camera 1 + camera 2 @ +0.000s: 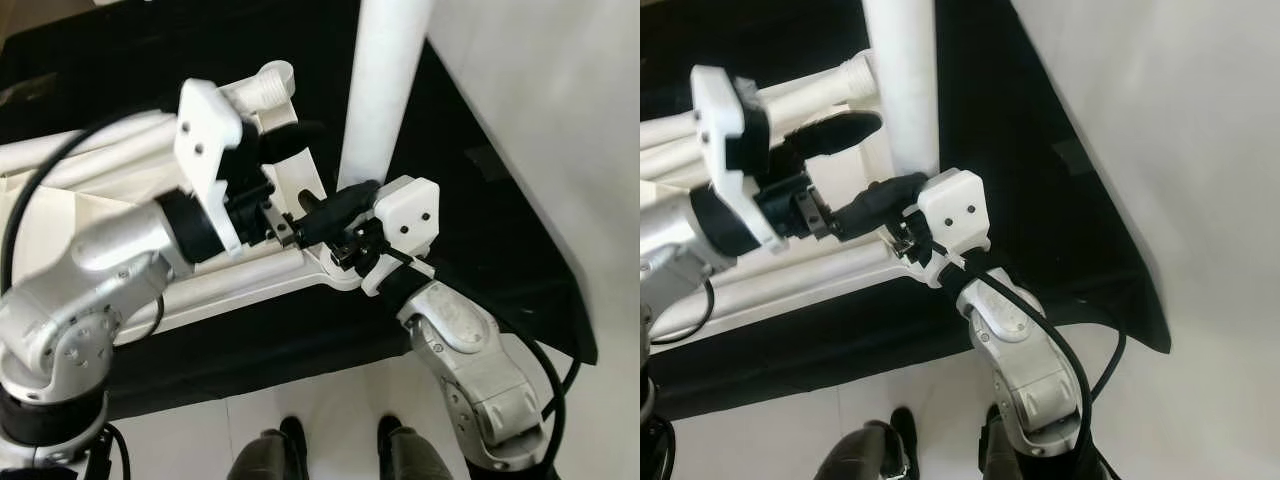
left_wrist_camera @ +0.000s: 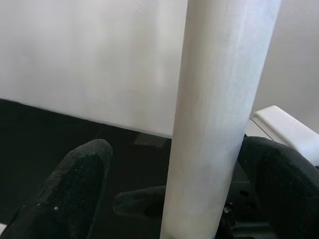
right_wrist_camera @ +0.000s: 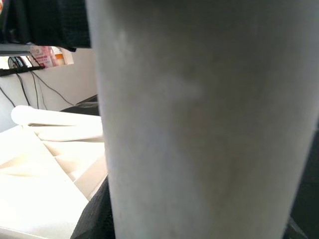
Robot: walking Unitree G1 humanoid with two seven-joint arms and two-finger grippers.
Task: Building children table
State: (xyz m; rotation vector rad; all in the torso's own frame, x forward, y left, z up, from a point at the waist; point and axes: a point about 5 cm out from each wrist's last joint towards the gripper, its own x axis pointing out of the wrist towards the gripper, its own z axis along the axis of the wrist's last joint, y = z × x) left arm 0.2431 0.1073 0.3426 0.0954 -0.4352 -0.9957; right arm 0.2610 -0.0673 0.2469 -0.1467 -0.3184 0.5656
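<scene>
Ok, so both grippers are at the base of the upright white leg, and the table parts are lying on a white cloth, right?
Not quite: the cloth under the table parts is black, as the left eye view shows. The rest holds: the left gripper and right gripper are both at the base of the upright white leg.

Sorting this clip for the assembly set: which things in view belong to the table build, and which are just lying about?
Part of the job:
- upright white table leg
- white tabletop lying flat
- loose white legs lying on it
- left gripper, jaws open beside the upright leg
- right gripper, at the leg's base

Just lying about:
- black cloth
- white tiled floor
</scene>
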